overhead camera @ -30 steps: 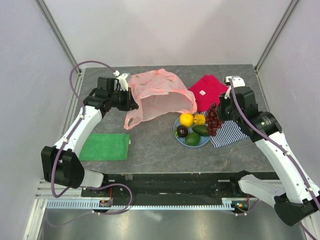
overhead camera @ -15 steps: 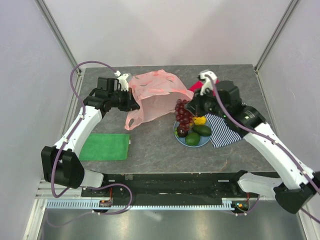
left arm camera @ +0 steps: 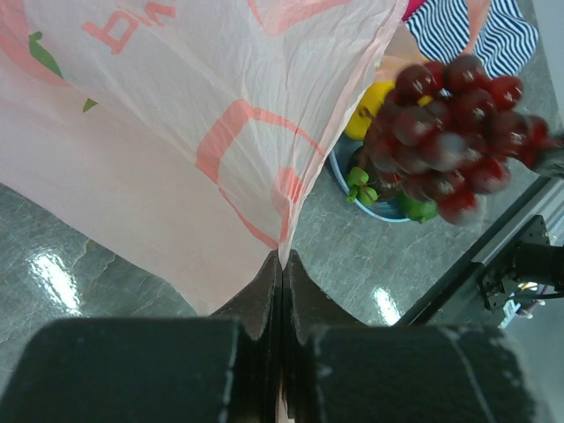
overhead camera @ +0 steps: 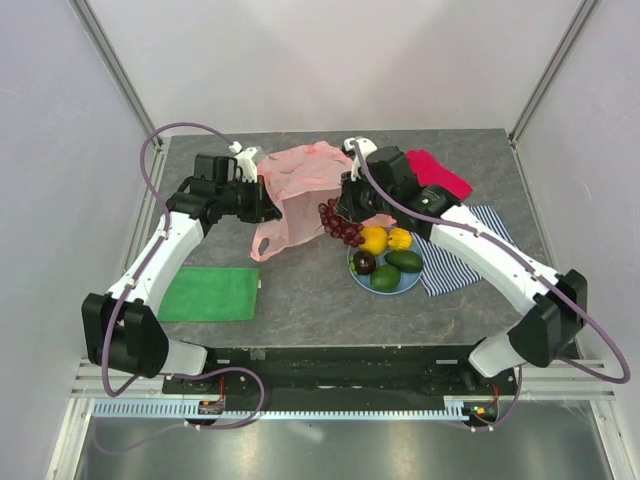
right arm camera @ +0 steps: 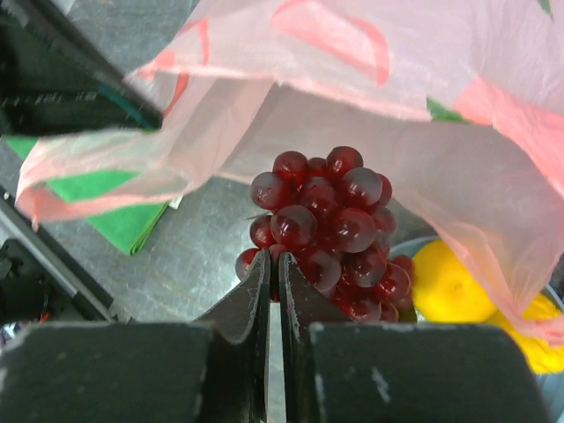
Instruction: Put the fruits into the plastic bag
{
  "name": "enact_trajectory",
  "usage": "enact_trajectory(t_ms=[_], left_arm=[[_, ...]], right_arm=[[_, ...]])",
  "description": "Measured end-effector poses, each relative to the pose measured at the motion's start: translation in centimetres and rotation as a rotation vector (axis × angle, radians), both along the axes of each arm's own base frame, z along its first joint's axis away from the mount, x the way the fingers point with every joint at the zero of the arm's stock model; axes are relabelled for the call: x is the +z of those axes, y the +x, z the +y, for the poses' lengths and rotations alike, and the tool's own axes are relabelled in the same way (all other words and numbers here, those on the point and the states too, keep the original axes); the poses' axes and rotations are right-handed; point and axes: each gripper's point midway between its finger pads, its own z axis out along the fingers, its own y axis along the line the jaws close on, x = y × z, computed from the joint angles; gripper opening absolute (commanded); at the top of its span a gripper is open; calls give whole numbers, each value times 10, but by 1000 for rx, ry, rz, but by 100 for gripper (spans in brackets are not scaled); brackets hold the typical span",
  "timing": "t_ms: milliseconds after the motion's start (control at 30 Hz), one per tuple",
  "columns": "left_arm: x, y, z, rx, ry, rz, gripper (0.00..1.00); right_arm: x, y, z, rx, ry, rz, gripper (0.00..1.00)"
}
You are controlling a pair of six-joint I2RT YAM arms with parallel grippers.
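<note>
The pink plastic bag (overhead camera: 300,190) lies at the back middle, its mouth held up by my left gripper (overhead camera: 268,203), which is shut on the bag's edge (left arm camera: 284,238). My right gripper (overhead camera: 340,205) is shut on the dark red grape bunch (overhead camera: 340,224), hanging just in front of the bag's opening (right arm camera: 330,220). On the blue plate (overhead camera: 385,288) sit a yellow citrus (overhead camera: 373,239), a dark round fruit (overhead camera: 365,262), a green avocado (overhead camera: 404,261) and a green lime (overhead camera: 385,277). The grapes (left arm camera: 454,141) also show in the left wrist view beside the bag (left arm camera: 176,106).
A folded green cloth (overhead camera: 210,293) lies at the front left. A red cloth (overhead camera: 438,172) is at the back right, a striped cloth (overhead camera: 460,262) under the plate's right side. A small yellow fruit (overhead camera: 399,238) sits on the plate too.
My right arm has carried the grape bunch from above the plate's right side leftward to the bag's mouth. The left gripper has kept holding the bag.
</note>
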Motion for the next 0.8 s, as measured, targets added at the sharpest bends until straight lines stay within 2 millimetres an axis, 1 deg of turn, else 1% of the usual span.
enact_trajectory(t_ms=[200,300,400,533,633,700,800], left_arm=[[4,-4,-6,-23,-33,7,2],[5,-6,-8,-32,-45,12,2],[8,-9,-12,-48,-63,18,2],[10,-14,-21,-81,-79,21,1],[10,-17,-26,-96,-84,24,2],[11,-18,-28,-102,-85,22,2],[11,-19,-30,-110,-86,19,2]], right_arm=[[-5,29,16,-41,-5,9,0],[-8,41,21,-64,-8,11,0],[-4,54,27,-83,-4,2,0],[13,71,37,-94,21,-36,0],[33,81,41,-104,50,-76,0],[45,86,42,-109,69,-100,0],[56,90,42,-115,89,-123,0]])
